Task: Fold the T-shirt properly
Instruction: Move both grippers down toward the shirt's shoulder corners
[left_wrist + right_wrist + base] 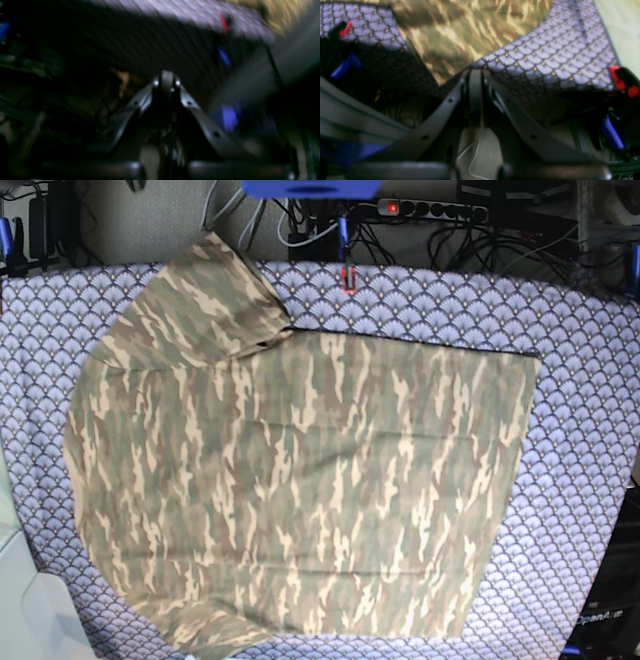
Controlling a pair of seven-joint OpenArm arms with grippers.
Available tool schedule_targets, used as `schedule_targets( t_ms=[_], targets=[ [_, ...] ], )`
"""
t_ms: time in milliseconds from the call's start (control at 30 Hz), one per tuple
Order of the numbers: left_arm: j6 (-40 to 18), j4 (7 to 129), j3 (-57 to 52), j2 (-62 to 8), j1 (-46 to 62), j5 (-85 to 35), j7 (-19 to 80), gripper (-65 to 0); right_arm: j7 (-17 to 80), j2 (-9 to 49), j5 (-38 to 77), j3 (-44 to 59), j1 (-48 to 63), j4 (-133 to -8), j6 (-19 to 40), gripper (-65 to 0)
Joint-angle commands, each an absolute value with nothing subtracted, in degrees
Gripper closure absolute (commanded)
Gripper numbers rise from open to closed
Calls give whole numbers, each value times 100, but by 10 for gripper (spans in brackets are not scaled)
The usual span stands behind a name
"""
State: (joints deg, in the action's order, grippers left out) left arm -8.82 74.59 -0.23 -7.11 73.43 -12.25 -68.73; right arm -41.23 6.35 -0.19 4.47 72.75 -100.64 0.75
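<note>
Faintly, "OpenArm" lettering (601, 619) at corner, camouflage T-shirt (300, 480) flat on tablecloth (590, 380)

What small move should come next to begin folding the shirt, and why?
Probably bring the right claw down to the sleeve at the shirt's upper corner and fold it inward. The shirt lies flat and unfolded on the tablecloth, that sleeve sticks out, and both claws are shut and hold nothing, off the cloth's edge.
</note>
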Motion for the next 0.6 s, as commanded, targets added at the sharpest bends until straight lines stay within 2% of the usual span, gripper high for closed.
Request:
schedule_targets(
  t_ms=[0,200,267,433,567],
  targets=[
    [-901,7670,-13,-840,7500,-1341,-6835,0,-4127,637,-4,444,7398,-10316,75,0],
    [-901,8857,-13,-1666,7500,-2308,-5411,0,-3284,637,505,409,7248,-11231,171,-1],
    [-901,9182,-66,-1912,7500,-2730,-5015,-2,-2985,637,989,462,7029,-11301,444,-47],
    [-901,9930,-752,-2141,7500,-3424,-4145,-126,-1622,848,2352,585,6211,-11284,1332,-181],
    [-901,10510,-1429,-2114,7500,-3503,-3345,-173,-418,1147,3327,760,5543,-11275,1930,-191]
  ],
)
